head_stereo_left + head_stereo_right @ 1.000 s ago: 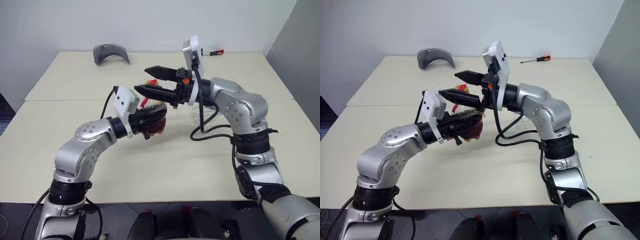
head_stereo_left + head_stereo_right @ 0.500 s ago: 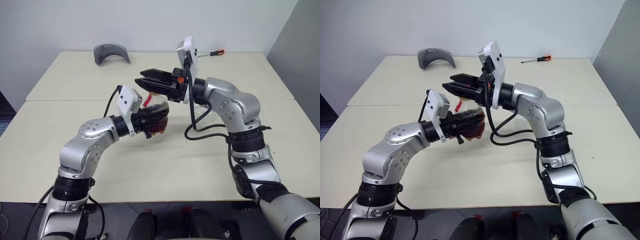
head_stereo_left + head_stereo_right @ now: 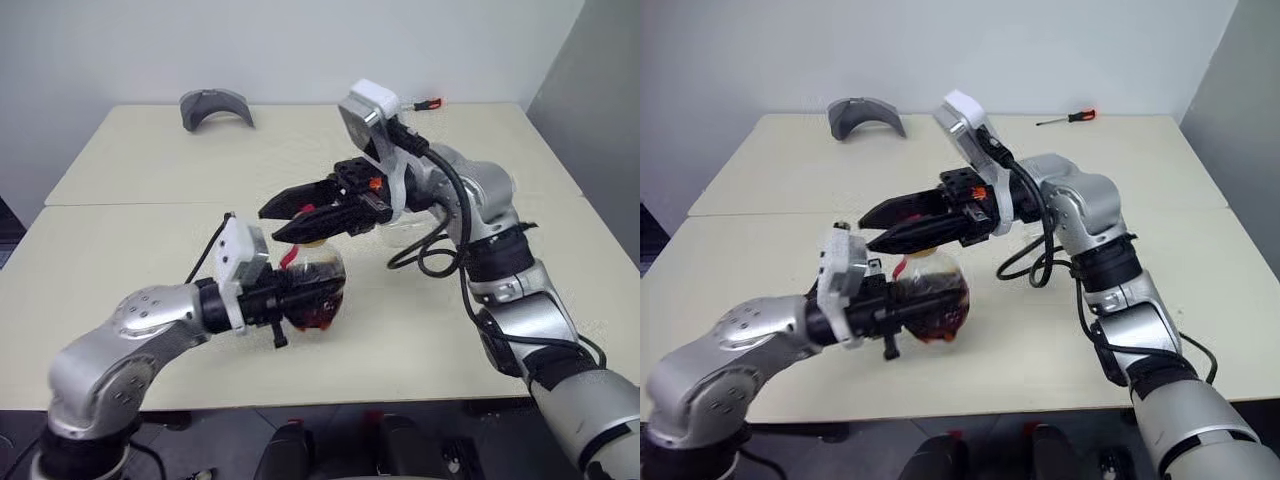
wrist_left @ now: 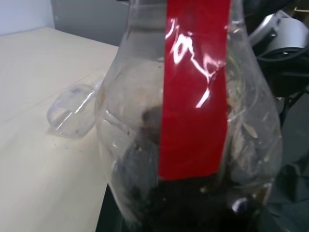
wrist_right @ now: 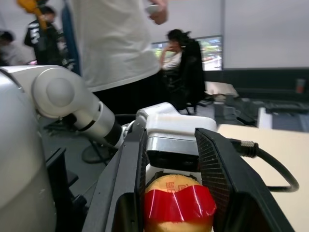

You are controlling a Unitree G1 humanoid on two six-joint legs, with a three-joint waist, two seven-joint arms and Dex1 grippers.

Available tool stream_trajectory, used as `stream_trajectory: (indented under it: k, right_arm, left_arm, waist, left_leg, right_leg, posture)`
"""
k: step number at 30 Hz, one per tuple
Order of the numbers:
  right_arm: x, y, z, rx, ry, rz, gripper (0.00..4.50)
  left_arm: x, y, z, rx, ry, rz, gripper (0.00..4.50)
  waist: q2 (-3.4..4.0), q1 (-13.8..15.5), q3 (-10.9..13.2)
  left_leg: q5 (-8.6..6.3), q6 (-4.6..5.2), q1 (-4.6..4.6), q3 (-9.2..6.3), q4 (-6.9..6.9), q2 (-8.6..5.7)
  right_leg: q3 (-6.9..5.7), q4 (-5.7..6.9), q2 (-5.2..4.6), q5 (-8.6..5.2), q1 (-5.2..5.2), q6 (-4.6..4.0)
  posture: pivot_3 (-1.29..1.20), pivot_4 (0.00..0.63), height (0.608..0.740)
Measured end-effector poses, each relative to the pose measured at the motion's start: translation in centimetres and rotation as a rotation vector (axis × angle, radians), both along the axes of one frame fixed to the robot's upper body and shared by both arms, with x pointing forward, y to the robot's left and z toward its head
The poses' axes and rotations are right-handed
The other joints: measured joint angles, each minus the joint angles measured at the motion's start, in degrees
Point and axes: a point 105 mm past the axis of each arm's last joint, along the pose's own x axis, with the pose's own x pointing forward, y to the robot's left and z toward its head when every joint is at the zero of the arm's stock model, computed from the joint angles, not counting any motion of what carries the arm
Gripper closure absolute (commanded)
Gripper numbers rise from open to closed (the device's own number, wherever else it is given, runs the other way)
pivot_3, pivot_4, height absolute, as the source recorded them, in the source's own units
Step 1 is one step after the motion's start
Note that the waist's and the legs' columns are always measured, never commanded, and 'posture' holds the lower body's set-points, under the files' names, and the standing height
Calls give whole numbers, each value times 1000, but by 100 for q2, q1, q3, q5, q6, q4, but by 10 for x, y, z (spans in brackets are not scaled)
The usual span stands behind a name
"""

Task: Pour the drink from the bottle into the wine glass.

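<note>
The left gripper [image 3: 300, 296] reaches level toward three o'clock, clamped tight round the bottle [image 3: 318, 288], held above the near table [image 3: 120, 240]. The right gripper [image 3: 290, 218] bends back toward nine o'clock, its fingers closed on the yellow cap [image 5: 175, 186]. The wine glass [image 4: 71, 112] lies tipped on the table beyond.

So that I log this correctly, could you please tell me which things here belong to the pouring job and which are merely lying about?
Job: small clear plastic bottle with red label; its yellow cap; dark brown-red drink inside; clear stemmed wine glass.
Lying about: grey curved piece on the far table; red-handled screwdriver there too.
</note>
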Motion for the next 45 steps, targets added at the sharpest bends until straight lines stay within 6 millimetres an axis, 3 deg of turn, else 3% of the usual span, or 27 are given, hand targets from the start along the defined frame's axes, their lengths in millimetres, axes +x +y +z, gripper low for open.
stream_trajectory:
  k: [1,5,9,11,14,25,32,39,45]
  right_arm:
    - [2,2,0,7,2,-6,3246]
    - [12,0,-2,2,5,-63,1943]
    - [30,-31,-1,-8,48,-244,595]
    - [31,-50,-4,-9,75,-326,567]
    - [29,-58,-7,5,79,-427,567]
    - [36,-26,6,126,50,-604,567]
    - [46,-20,8,138,25,-663,567]
    - [53,-22,6,133,-45,-694,567]
    - [59,-38,5,112,-82,-711,567]
  left_arm:
    - [1,1,0,0,1,18,3727]
    - [4,4,-2,0,11,56,3727]
    - [6,5,0,-4,-17,77,3727]
    - [13,8,1,-6,-31,97,3727]
    - [27,16,5,-13,-51,150,3727]
    - [61,6,11,-20,-107,133,3727]
    - [66,1,10,-15,-127,106,3727]
    - [68,3,10,-7,-127,113,3727]
    - [71,9,8,-1,-111,150,3727]
  waist:
    - [0,25,0]
    - [-2,52,0]
    - [-2,71,0]
    - [-2,80,0]
    - [-1,40,1]
    - [1,16,2]
    - [1,13,2]
    - [1,11,2]
    - [1,13,2]
  left_leg:
    - [0,0,-2,-1,2,-4]
    - [3,-5,-17,-1,6,-7]
    - [12,-22,-21,0,4,-8]
    - [7,-14,-20,0,3,-7]
    - [1,-2,-15,3,1,-2]
    - [3,-6,-16,6,2,-4]
    - [12,-22,-16,6,1,-4]
    - [10,-17,-16,6,2,-4]
    - [2,-4,-16,6,2,-4]
  right_leg:
    - [0,0,0,0,0,0]
    - [1,-21,-4,1,-1,1]
    - [0,-27,-8,1,-1,1]
    - [-1,-22,-7,1,-2,1]
    - [2,-12,-1,1,-3,1]
    - [4,-10,1,0,-8,0]
    - [4,-10,0,0,-8,1]
    - [4,-10,0,0,-8,1]
    - [5,-11,0,0,-8,1]
  posture:
    - [0,150,740]
    - [0,150,740]
    - [0,150,740]
    - [0,150,740]
    - [0,150,740]
    - [0,150,740]
    - [0,150,740]
    - [0,150,740]
    - [0,150,740]
